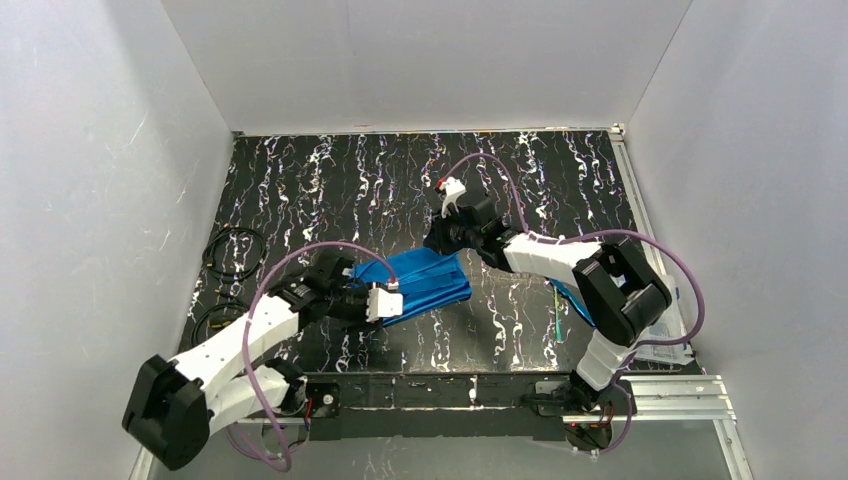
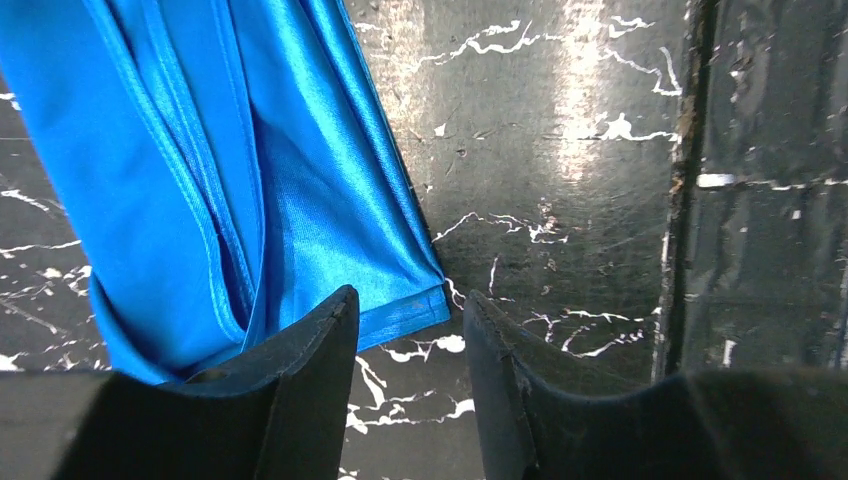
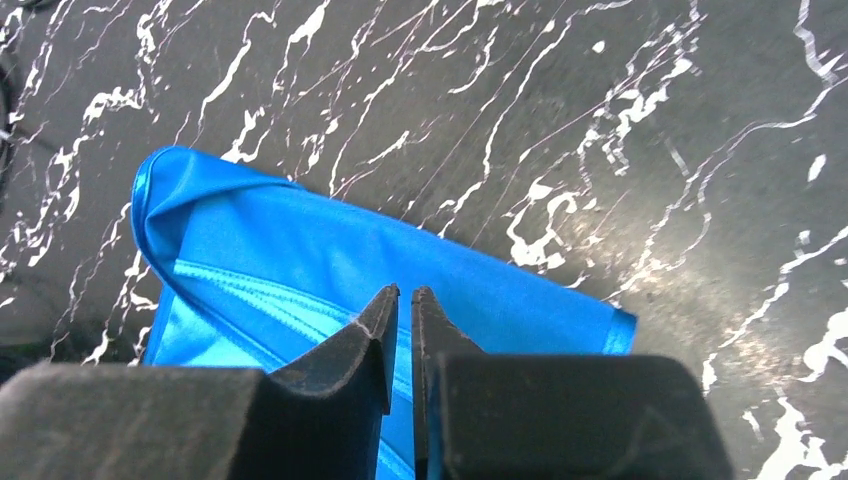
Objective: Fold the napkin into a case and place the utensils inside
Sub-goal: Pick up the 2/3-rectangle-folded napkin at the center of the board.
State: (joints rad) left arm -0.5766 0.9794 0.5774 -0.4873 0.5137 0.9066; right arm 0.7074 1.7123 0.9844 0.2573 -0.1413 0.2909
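The left hand [image 2: 410, 300] stands open at the near corner of the folded napkin [image 2: 200, 150], which lies on the worktop [image 2: 560, 200]; the right hand [image 3: 405, 292] is all but closed over its far edge. I'd pinch every layer squarely so the fold lies flat.

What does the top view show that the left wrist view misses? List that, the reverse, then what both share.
Top only: the right hand at the far corner of the blue cloth, black cables at left. Left wrist only: the cloth's stacked hems up close, the left hand open at its edge. Both: the cloth and the marbled table.
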